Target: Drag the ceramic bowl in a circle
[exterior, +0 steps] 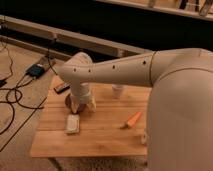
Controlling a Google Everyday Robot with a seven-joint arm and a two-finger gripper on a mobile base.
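Note:
The ceramic bowl [68,101] is a small dark maroon-brown bowl on the left part of the wooden table [100,135]; only its left edge and a part between my fingers show. My gripper [83,106] hangs from the big white arm and points down right at the bowl, covering most of it. It neither touches nor holds the bowl.
A pale rectangular block [73,123] lies just in front of the bowl. A small white cup [118,91] stands at the back middle. An orange carrot-like piece [133,119] lies to the right. A dark flat object [61,88] sits at the back left edge. Cables lie on the floor [20,95] to the left.

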